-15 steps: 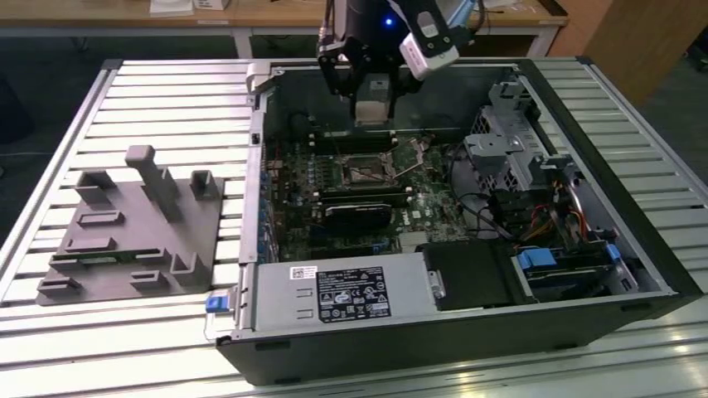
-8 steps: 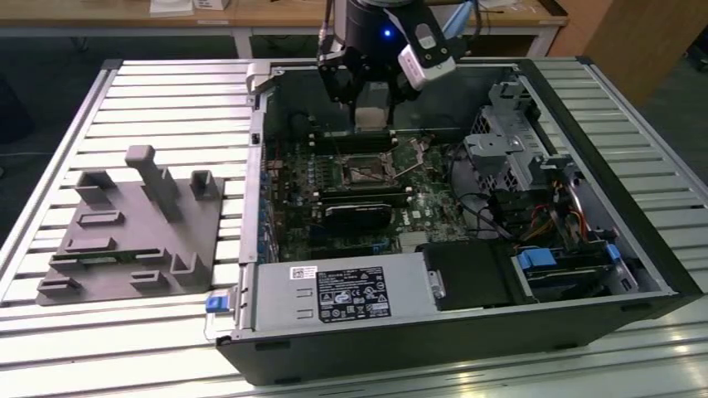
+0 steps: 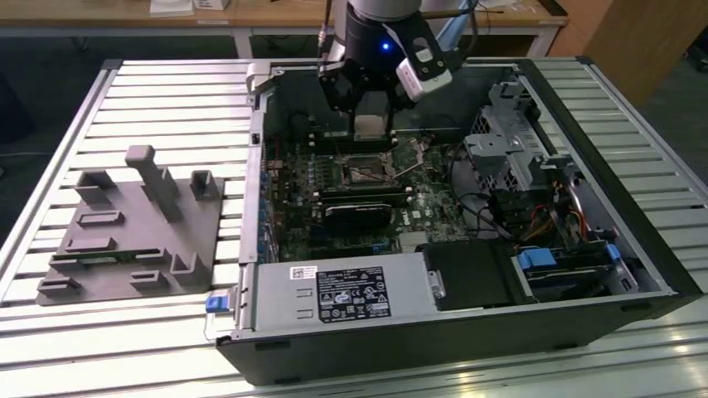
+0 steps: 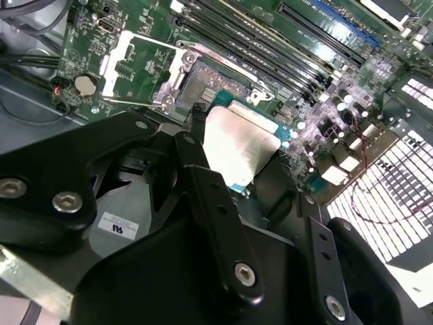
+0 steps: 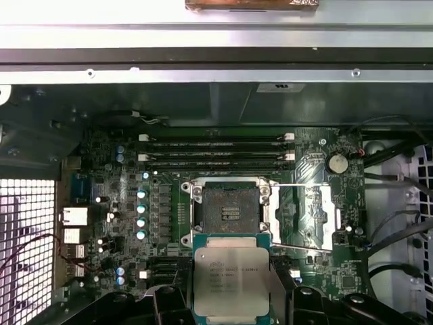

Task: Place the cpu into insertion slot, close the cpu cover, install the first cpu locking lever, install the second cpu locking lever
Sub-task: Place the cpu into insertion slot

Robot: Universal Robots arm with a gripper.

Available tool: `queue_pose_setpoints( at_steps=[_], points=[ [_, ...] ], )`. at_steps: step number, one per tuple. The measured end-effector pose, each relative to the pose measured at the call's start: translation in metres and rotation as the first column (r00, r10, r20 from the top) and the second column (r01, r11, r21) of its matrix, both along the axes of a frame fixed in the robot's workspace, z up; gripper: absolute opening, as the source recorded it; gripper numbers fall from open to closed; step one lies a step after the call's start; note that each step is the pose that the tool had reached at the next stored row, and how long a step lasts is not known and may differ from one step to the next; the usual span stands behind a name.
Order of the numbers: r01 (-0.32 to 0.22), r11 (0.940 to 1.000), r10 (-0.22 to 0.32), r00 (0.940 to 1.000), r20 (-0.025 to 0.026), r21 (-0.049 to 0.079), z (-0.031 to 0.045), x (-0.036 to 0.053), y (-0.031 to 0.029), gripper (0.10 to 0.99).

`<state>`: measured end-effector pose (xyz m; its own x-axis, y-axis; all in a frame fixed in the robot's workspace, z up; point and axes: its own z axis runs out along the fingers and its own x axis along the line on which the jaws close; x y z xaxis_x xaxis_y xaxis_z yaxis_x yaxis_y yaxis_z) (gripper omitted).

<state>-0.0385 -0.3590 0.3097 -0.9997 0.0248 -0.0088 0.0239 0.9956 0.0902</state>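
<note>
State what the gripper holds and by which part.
The gripper holds the cpu, clamped by two opposite edges.

slatted metal table (image 3: 166, 99), wooden desk (image 3: 99, 15) behind, dark floor (image 3: 66, 51)

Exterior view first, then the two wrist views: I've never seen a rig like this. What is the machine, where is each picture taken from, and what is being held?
The exterior view looks from off the arm at an open computer case lying on a slatted metal table. The dark column reaching in is a robot arm, and the gripper is the clamp at its end. On the exterior view's left sits a grey holder. Both wrist views come from cameras riding on the arm, looking past the gripper at the green circuit board. The gripper is shut on a small silver chip, held above the board. The square socket is empty, and its metal cover plate lies flipped open beside it.
</note>
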Motion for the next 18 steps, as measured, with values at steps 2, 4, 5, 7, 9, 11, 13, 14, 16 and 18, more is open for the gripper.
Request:
queue_pose_setpoints(
  at_steps=[2,4,5,7,9,11,13,14,16,18],
  points=[
    [0.0,1.0,0.0,1.0,0.0002,0.0,-0.0032,0.0,0.0,0.537],
    [0.0,1.0,0.0,1.0,0.0003,0.0,-0.0058,0.0,0.0,0.537],
    [0.0,1.0,0.0,1.0,0.0003,0.0,-0.0069,0.0,0.0,0.537],
    [0.0,1.0,0.0,1.0,0.0006,0.0,-0.0095,0.0,0.0,0.537],
    [0.0,1.0,0.0,1.0,0.0009,0.0,-0.0121,0.0,0.0,0.537],
    [0.0,1.0,0.0,1.0,0.0018,0.0,-0.0152,0.0,0.0,0.537],
    [0.0,1.0,0.0,1.0,0.0033,0.0,-0.0186,0.0,0.0,0.537],
    [0.0,1.0,0.0,1.0,0.0042,0.0,-0.0204,0.0,0.0,0.537],
    [0.0,1.0,0.0,1.0,0.0051,0.0,-0.0241,0.0,0.0,0.537],
    [0.0,1.0,0.0,1.0,0.0055,0.0,-0.0277,0.0,0.0,0.537]
  ],
)
